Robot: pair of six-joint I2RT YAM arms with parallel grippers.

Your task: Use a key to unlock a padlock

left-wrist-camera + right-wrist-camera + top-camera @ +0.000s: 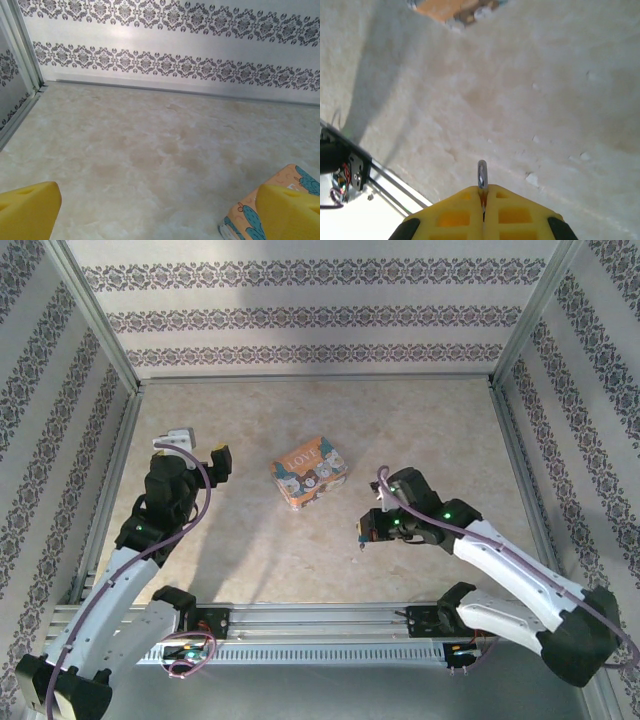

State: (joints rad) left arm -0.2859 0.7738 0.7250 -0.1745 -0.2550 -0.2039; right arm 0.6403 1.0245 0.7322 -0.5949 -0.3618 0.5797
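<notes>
A: Room to move?
B: Table (420, 420) was walled on three sides. There was bare floor behind the box (310, 472) and between the arms. Left gripper (197, 450) hung near the left wall.
A: Fingers?
B: Left was spread wide, holding nothing, box well off to its right. Right gripper (483, 192) was pressed together on a silvery loop, apparently the padlock (481, 174) shackle, near the front rail (320, 620).

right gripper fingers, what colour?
Right gripper fingers are yellow, shut on the padlock; best in right wrist view.
</notes>
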